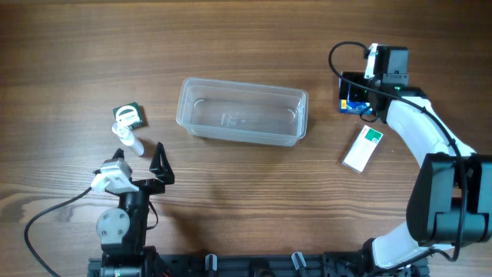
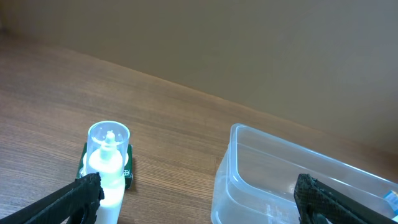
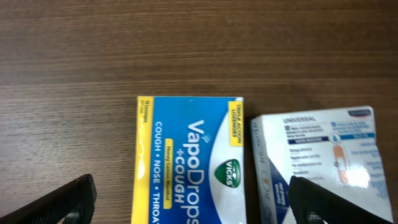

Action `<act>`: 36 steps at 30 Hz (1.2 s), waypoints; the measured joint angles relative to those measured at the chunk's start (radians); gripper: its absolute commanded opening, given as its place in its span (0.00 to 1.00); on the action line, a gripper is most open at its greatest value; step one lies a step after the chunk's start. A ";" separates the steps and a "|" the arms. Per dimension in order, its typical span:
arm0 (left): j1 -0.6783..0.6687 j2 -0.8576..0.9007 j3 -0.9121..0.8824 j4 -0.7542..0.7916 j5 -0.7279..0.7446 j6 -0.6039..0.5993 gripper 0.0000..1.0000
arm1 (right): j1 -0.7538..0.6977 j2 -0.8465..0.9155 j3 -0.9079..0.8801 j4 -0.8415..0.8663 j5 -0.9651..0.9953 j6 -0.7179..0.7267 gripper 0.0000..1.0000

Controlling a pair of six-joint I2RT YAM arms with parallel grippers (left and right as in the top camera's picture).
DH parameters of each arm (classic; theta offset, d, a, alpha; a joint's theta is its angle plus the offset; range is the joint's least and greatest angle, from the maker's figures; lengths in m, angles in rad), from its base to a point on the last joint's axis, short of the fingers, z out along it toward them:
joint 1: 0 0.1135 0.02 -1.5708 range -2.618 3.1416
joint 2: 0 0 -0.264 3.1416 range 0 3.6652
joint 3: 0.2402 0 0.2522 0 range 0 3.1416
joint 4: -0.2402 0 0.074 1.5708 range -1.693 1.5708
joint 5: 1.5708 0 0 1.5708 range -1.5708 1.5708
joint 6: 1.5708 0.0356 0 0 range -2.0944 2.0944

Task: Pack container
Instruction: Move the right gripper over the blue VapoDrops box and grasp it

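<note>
Right gripper [image 3: 199, 205] gapes over a blue box [image 3: 186, 162] by the right edge — left gripper [image 2: 199, 202], open too, faces the container [image 2: 261, 180].

Overhead looks down; low left wrist shares container [image 1: 242, 110].

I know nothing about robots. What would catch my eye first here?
The clear container sits empty mid-table. At the right, the right gripper hangs open over a blue and yellow VapoDrops box, with a white box beside it. At the left, a small white bottle sits next to a green box.
</note>
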 measured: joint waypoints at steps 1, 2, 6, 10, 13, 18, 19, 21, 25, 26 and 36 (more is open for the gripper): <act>0.000 0.000 0.000 0.000 0.000 0.000 1.00 | 0.000 0.003 0.000 0.002 -0.008 -0.008 1.00; 0.000 0.000 0.000 0.000 0.000 0.000 1.00 | 0.000 0.007 0.000 0.003 -0.013 -0.014 1.00; 0.000 0.000 0.000 0.000 0.000 0.000 1.00 | 0.000 0.060 0.000 0.006 -0.028 -0.026 1.00; 0.000 0.000 0.000 0.000 0.000 0.000 1.00 | 0.000 0.124 0.000 0.014 -0.034 -0.024 1.00; 0.000 0.000 0.000 0.000 0.000 0.000 1.00 | 0.000 0.152 0.000 0.027 -0.038 -0.017 1.00; 0.000 0.000 0.000 0.000 0.000 0.000 1.00 | 0.000 0.155 0.000 0.047 -0.037 -0.001 0.93; 0.000 0.000 0.000 0.000 0.000 0.000 1.00 | 0.000 0.155 0.000 0.047 -0.037 0.003 0.88; 0.000 0.000 0.000 0.000 0.000 0.000 1.00 | 0.000 0.155 0.000 0.047 -0.038 0.010 0.80; 0.000 0.000 0.000 0.000 0.000 0.000 1.00 | 0.000 0.155 0.000 0.043 -0.037 0.035 0.68; 0.000 0.000 0.000 0.000 0.000 0.000 1.00 | 0.000 0.155 0.001 0.042 -0.037 0.037 0.66; 0.000 0.000 0.000 0.000 0.000 0.000 1.00 | 0.000 0.155 0.023 0.016 -0.039 0.043 0.61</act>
